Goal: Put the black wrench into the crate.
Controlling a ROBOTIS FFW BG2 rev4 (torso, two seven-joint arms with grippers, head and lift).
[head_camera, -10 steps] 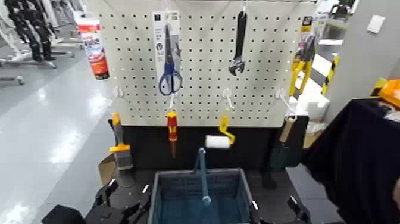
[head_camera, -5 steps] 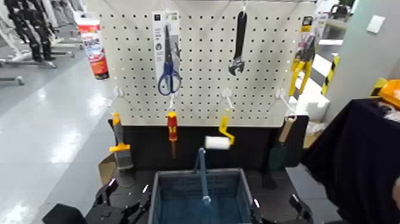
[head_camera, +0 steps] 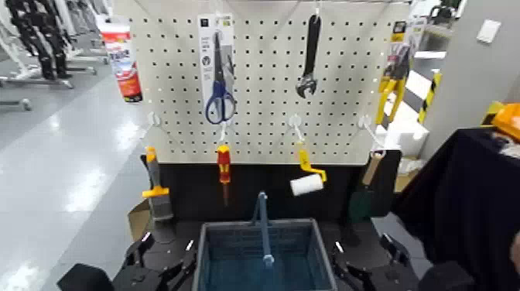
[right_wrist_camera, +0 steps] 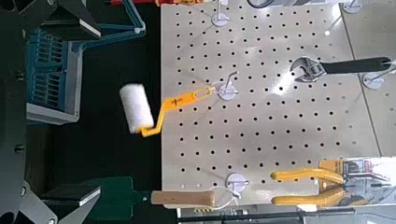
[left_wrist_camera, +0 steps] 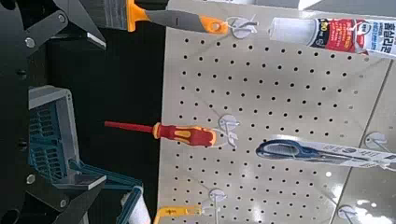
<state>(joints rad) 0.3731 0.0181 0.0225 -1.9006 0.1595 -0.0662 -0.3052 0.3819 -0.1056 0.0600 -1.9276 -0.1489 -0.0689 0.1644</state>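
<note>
Black wrench point(head_camera: 309, 54) hanging on white pegboard point(head_camera: 263, 116), top right, silvery jaw down. Blue-handled scissors point(head_camera: 220, 70) in pack to its left. Red-and-yellow screwdriver point(head_camera: 224, 166) hanging below scissors; paint roller point(head_camera: 307, 179) with yellow handle tilted on hook below wrench. Scraper point(head_camera: 155, 190) low at left. Crate point(head_camera: 261, 255) below board, centre, blue handle bar upright. Left gripper point(head_camera: 155, 263) low beside crate's left wall, right gripper point(head_camera: 371, 267) beside right wall, both well below wrench.

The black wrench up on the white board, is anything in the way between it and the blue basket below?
Partly. The slim black metal wrench hangs high on the white pegboard. Below it, a yellow-handled white paint roller hangs between it and the blue-grey mesh plastic crate. The crate's blue handle bar also crosses its open top.
</note>
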